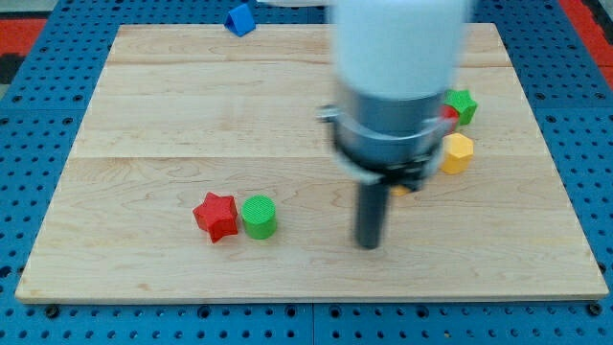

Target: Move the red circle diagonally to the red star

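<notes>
Camera-view red star [215, 216], my tip's [369, 245] left

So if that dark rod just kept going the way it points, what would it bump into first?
It points straight down, so my tip would only meet the wooden board it already appears to rest on, though depth is hard to judge. No block lies under it: the green cylinder and red star sit to the view's left.

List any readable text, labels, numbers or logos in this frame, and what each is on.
None: no words, numbers, brand marks or signs can be read anywhere in the camera view.
Wooden board: bare grain only.
Red star, green cylinder, yellow block, green block, blue block: plain coloured faces.
Arm housing above my tip: blurred, no marking legible.
</notes>
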You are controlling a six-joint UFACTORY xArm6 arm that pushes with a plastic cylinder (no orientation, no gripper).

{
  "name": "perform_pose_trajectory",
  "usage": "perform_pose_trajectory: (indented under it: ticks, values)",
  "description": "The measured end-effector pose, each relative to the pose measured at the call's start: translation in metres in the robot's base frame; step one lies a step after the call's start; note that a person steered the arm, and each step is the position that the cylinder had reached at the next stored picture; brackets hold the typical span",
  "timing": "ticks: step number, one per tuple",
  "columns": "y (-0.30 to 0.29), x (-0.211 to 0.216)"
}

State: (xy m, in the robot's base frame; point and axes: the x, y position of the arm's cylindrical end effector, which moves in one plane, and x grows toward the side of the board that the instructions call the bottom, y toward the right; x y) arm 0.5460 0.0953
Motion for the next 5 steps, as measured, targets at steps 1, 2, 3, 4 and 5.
perform_pose_trajectory:
  ticks: [1, 2, 3, 4, 5]
  values:
    - [0.095, -0.047]
    - [0.116, -0.120]
    - [0.126, -0.177]
    - [0.117, -0.184]
    - [0.032, -0.111]
